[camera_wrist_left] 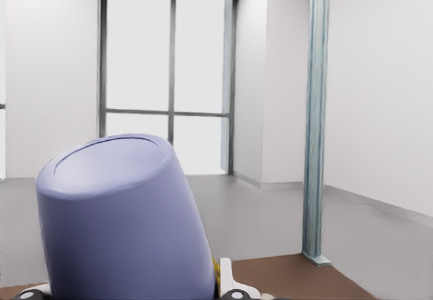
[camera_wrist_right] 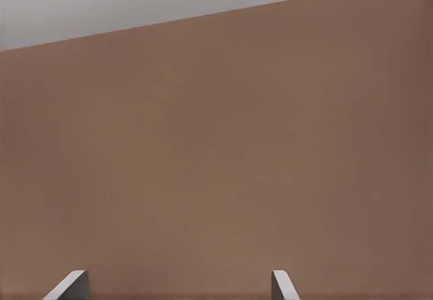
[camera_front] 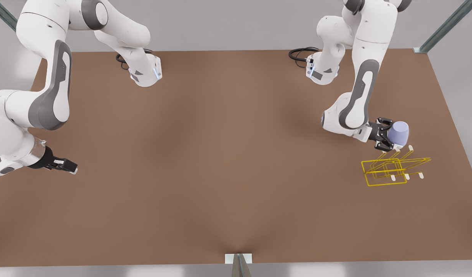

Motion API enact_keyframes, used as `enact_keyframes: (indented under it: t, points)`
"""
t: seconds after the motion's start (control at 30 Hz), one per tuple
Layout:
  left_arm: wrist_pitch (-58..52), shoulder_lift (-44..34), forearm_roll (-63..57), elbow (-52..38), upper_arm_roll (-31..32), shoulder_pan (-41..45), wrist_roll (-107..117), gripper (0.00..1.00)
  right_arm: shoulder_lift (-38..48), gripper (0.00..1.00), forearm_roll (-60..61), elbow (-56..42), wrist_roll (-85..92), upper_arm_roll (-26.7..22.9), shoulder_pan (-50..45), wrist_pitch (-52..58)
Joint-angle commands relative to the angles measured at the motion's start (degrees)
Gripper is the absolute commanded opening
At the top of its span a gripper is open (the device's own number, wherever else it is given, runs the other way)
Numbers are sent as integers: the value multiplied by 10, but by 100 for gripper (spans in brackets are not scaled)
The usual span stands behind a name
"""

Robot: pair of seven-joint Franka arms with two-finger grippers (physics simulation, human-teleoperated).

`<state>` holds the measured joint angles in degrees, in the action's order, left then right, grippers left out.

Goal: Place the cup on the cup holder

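Cup [camera_front: 399,132] gripped in left hand [camera_front: 390,139], tilted just above cup holder [camera_front: 394,169].
Right hand [camera_front: 68,166] waiting open, low over counter [camera_front: 220,173], well apart.

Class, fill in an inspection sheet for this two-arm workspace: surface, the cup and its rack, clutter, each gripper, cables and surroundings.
Surface: brown table, flat and bare in the middle.
Cup: lavender-blue, held tilted just above the cup holder, not yet on a prong.
Cup holder: yellow wire rack with white-capped prongs, at the front view's right.
Clutter: nothing seen.
Left gripper: shut on the cup, at the front view's right.
Right gripper: open, empty, waiting low at the front view's left.
Cables: black loops at both arm bases.
Surroundings: white walls, window, metal post.
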<state>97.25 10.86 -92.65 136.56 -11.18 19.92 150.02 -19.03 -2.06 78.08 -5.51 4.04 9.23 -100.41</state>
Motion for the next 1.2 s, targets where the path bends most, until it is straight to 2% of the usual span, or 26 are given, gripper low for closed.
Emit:
enact_keyframes:
  t: [0.0,0.13,0.27,0.37,0.53,0.73,1.17]
  points:
    - [25,0,46,-9,4,-1,89,90,0,100,0,0,0,0,0,0]
    - [39,18,69,-27,9,-1,86,90,0,100,0,0,0,0,0,0]
    - [54,83,88,-89,9,-1,106,90,0,100,0,0,0,0,0,0]
    - [54,93,89,-83,9,-1,134,89,0,100,0,0,1,0,0,0]
    - [65,96,84,-88,8,-1,138,89,0,100,0,1,1,0,-3,0]
    - [79,63,78,-34,5,-1,157,89,-1,100,0,1,0,1,-5,0]
    - [113,66,33,-32,-1,-26,167,89,-2,100,-14,2,1,4,-6,0]
